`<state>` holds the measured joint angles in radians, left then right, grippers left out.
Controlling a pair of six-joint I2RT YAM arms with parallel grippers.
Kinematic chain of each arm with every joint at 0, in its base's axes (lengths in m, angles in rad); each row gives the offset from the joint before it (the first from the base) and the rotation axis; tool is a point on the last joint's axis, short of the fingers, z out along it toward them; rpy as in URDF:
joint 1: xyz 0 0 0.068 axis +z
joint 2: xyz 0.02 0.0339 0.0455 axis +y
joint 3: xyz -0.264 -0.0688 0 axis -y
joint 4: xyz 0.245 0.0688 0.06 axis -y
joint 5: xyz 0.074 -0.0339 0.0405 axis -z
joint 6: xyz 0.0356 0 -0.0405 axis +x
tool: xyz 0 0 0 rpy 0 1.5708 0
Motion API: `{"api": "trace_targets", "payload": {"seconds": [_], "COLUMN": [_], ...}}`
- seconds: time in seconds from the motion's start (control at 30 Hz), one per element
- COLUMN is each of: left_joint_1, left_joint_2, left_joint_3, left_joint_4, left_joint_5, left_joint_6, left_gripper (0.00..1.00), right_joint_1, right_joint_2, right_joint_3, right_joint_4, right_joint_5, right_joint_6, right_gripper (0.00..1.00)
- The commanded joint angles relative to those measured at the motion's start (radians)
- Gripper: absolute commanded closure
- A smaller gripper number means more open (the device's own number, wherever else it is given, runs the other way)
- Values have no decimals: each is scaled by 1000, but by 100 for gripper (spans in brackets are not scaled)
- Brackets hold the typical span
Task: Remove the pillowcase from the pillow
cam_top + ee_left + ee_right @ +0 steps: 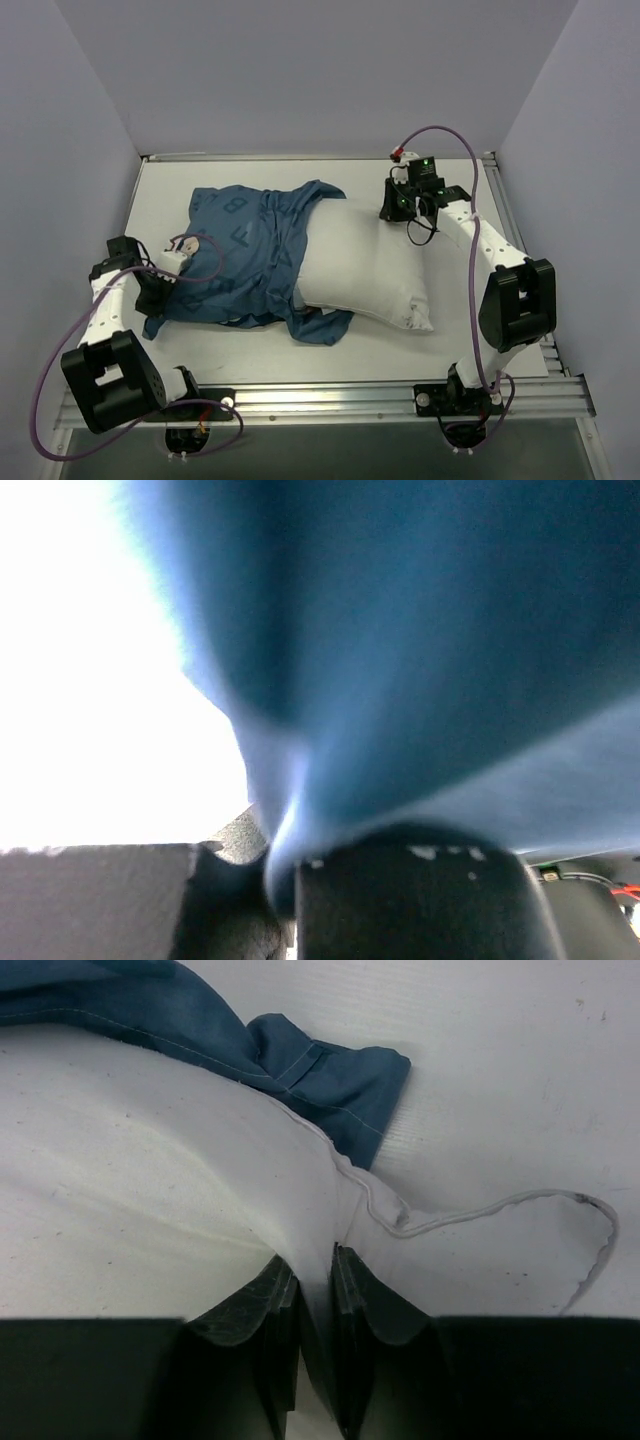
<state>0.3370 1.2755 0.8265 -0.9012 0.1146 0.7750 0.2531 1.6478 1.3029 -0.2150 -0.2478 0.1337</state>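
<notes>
Blue pillowcase (pixel 235 250) is bunching in the clamped left claw (pixel 285 870). Right claw (pixel 315 1275) is pinching the pillow (pixel 365 265) opposite, its length running between them.

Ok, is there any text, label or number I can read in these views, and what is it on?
"B": large dark letter on the pillowcase, top view, upper part.
"A": likely, another letter below it, less clear.
Remaining prints on it: too blurred to read.
Pillow: no text.
</notes>
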Motion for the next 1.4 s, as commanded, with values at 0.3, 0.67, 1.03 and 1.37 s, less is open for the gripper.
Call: {"api": "trace_targets", "payload": {"seconds": [0.3,0.67,1.03,1.37], "left_joint_1": [54,54,56,88], "left_joint_2": [-200,-202,-209,-200], "left_joint_3": [71,109,189,327], "left_joint_4": [-13,-25,-39,56], "left_joint_5": [114,125,129,-14], "left_joint_6": [-36,-49,-89,-119], "left_gripper": [98,98,98,98], "right_joint_1": [-5,328,359,115], "right_joint_2": [-216,-297,130,9], "right_joint_3": [21,-470,-619,-702], "right_joint_4": [-198,78,331,379], "right_joint_5": [141,163,161,108], "right_joint_6": [107,401,423,432], "right_gripper": [0,0,35,100]}}
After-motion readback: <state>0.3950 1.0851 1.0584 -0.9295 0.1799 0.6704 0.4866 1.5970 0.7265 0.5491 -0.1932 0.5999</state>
